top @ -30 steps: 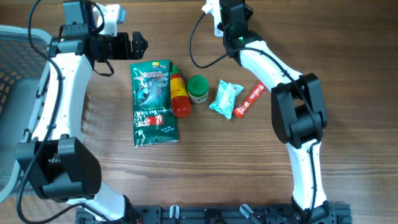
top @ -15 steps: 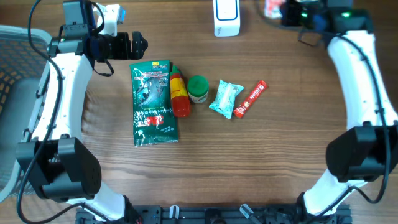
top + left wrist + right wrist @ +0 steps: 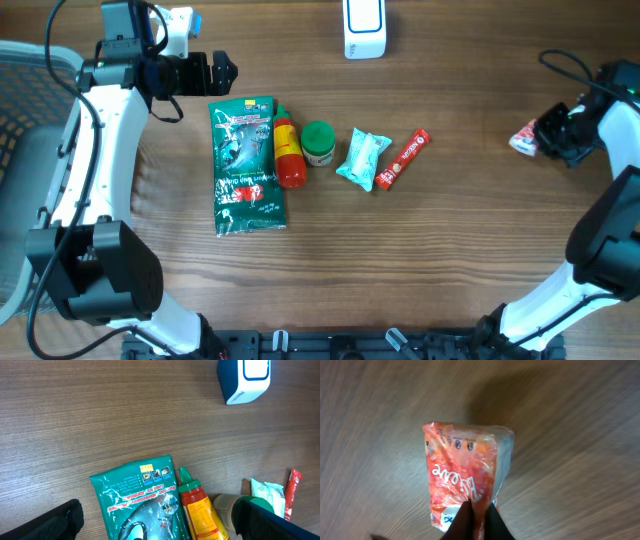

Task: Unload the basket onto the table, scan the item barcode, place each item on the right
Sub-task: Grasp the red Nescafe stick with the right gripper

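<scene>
My right gripper (image 3: 548, 133), right edge: fingers pinched narrow on crinkly orange-red plastic packet (image 3: 524, 138) | my left gripper (image 3: 222, 70), upper left: jaws wide, holding nothing.

I work at what looks like a mock shop checkout on a robot test bench. A white and blue barcode scanner (image 3: 364, 28) stands at the far edge of my wood-grain table (image 3: 400, 260). Packaged groceries lie in a row before it: a green packet (image 3: 245, 165), a sauce bottle (image 3: 288, 155), a green-capped jar (image 3: 319, 143), a teal pouch (image 3: 362, 158) and a red stick (image 3: 402, 160). A red snack packet (image 3: 523, 138) is off to my right. A grey mesh basket (image 3: 25, 130) sits at my left.
</scene>
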Controlling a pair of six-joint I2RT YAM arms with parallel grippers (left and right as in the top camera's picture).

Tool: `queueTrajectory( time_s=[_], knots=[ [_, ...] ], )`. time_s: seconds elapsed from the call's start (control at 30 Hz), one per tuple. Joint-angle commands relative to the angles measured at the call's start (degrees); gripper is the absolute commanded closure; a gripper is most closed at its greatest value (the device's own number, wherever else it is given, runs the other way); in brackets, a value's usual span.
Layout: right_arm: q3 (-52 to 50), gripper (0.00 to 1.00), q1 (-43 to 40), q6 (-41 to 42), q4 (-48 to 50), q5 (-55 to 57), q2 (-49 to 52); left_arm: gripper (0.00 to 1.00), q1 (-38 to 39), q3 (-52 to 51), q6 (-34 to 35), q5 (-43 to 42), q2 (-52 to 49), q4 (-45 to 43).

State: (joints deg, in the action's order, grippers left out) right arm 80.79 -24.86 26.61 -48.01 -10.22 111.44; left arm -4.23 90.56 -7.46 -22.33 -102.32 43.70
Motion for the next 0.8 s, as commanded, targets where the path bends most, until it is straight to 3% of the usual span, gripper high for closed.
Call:
queueTrajectory(
  time_s=[0.0, 0.07, 0.27, 0.33, 0.37, 0.4, 0.47, 0.5, 0.53, 0.57, 0.6, 0.67, 0.77],
  knots=[
    [1.29, 0.35, -0.83, -6.23, -2.64, -2.58, 0.11, 0.00, -0.11, 0.57, -1.09, -0.09, 0.74, -0.11],
    [3.87, 0.25, -0.66, -9.44, -6.73, -6.88, 0.11, 0.00, -0.11, 0.57, -1.09, -0.09, 0.74, -0.11],
    [6.73, 0.23, 8.31, -14.47, -10.86, -20.76, 0.09, 0.00, -0.11, 0.57, -1.09, -0.09, 0.74, -0.11],
    [6.69, 0.22, 13.29, -14.40, -8.92, -20.72, 0.11, 0.00, -0.11, 0.57, -1.11, -0.09, 0.74, -0.11],
    [6.21, 0.06, 16.09, -13.49, -6.47, -20.50, 0.11, 0.00, -0.11, 0.57, -1.09, -0.09, 0.74, -0.11],
    [5.29, 0.01, 18.71, -9.31, -3.15, -18.64, 0.13, 0.00, -0.11, 0.57, -1.09, -0.09, 0.74, -0.11],
    [2.73, 0.01, 22.73, -6.95, 4.07, -18.29, 0.39, 0.00, -0.11, 0.57, -1.11, -0.09, 0.74, -0.11],
    [2.34, 0.05, 24.26, -7.37, 6.14, -18.29, 1.11, 0.00, -0.11, 0.57, -1.09, -0.09, 0.74, -0.11],
    [2.34, 0.18, 25.07, -8.22, 6.86, -18.29, 1.90, 0.00, -0.11, 0.57, -1.09, -0.09, 0.74, -0.11],
    [2.34, 0.39, 26.14, -8.68, 7.30, -17.42, 3.41, 0.00, -0.11, 0.57, -1.09, -0.09, 0.74, -0.11],
    [2.34, 0.46, 26.75, -8.66, 7.23, -16.48, 4.57, 0.00, -0.11, 0.57, -1.09, -0.09, 0.74, -0.11],
    [2.32, 0.47, 28.22, -7.78, 6.21, -14.05, 5.97, 0.00, -0.11, 0.57, -1.11, -0.09, 0.74, -0.11],
    [2.32, 0.57, 31.85, 1.14, -0.55, -2.19, 6.12, 0.00, -0.11, 0.57, -1.11, -0.09, 0.74, -0.11]
  ],
)
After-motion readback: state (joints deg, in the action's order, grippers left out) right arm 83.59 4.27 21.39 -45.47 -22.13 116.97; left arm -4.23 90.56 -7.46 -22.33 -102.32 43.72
